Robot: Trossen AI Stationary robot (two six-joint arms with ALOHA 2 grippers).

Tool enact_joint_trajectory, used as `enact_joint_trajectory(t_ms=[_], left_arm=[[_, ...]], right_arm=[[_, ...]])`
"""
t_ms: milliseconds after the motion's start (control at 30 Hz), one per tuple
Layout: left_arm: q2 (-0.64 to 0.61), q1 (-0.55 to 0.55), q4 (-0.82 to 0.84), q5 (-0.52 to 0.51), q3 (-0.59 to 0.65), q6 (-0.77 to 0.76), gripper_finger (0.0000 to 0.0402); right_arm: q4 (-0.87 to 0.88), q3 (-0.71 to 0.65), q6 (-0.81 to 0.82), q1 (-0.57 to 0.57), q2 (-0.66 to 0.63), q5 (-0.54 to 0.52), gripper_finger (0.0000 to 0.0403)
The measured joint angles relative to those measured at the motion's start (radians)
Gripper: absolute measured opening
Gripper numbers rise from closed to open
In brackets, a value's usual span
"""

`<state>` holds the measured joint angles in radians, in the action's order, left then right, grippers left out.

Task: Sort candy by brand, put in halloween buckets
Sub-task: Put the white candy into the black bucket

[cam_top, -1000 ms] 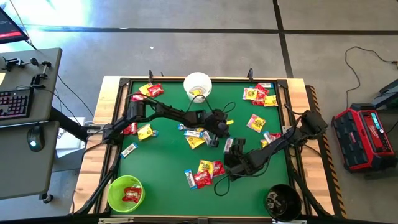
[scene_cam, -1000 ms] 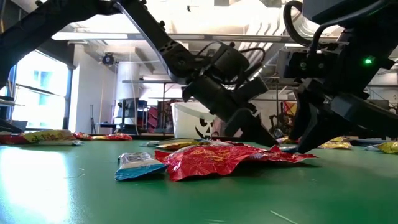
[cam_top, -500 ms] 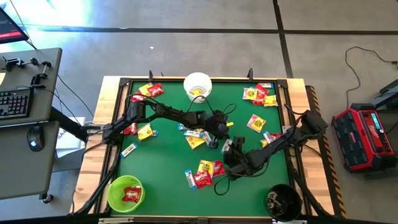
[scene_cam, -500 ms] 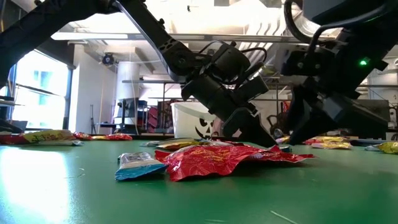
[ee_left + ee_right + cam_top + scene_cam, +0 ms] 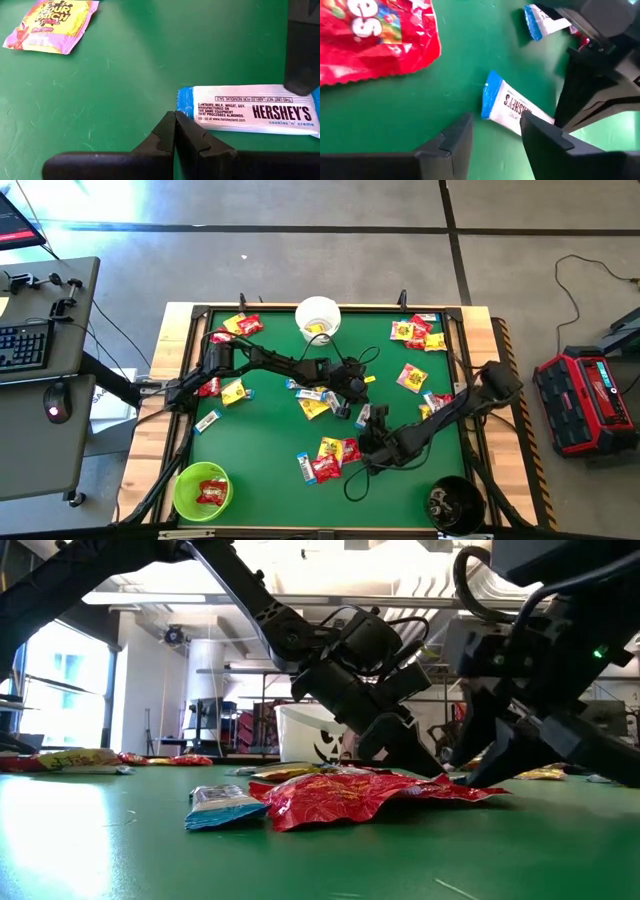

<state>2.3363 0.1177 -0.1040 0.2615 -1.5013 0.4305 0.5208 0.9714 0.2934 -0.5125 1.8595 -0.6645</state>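
Red packets [image 5: 326,468], yellow packets with pink print [image 5: 50,24] and a white bar [image 5: 247,112] with blue ends and dark lettering lie scattered across a green felt table [image 5: 260,440] framed in pale wood. A white bucket [image 5: 318,317], a lime green bucket [image 5: 201,491] and a black bucket [image 5: 456,505] stand at its edges. Both robot arms are dark.

Keyboard [image 5: 24,346], mouse [image 5: 53,413], red case [image 5: 583,402] nearby.

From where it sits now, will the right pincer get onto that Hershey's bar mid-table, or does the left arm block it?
Probably yes: the open right pincer already points at the Hershey's bar, though the shut left pincer crowds its far end.
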Motion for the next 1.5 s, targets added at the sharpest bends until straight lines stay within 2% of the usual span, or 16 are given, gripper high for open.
enact_joint_trajectory(t_ms=[533, 833, 967, 1267, 1500], left_arm=[[0.000, 0.001, 0.004, 0.008, 0.001, 0.000, 0.0000], [0.000, 0.001, 0.008, 0.020, 0.001, -0.002, 0.0000], [0.000, 0.001, 0.009, 0.024, 0.001, -0.001, 0.0000], [0.001, 0.001, 0.009, 0.039, 0.001, -0.001, 0.0000], [0.001, 0.002, 0.007, 0.043, 0.002, -0.001, 0.0000]], right_arm=[[0.021, -0.004, -0.015, 0.023, 0.006, -0.164, 0.0156], [0.018, -0.004, -0.015, 0.048, 0.006, -0.172, 0.0152], [0.016, -0.004, -0.016, 0.071, 0.006, -0.161, 0.0125], [-0.026, -0.004, -0.086, 0.115, 0.005, -0.109, 0.0013], [-0.030, -0.003, -0.081, 0.119, 0.005, -0.104, 0.0004]])
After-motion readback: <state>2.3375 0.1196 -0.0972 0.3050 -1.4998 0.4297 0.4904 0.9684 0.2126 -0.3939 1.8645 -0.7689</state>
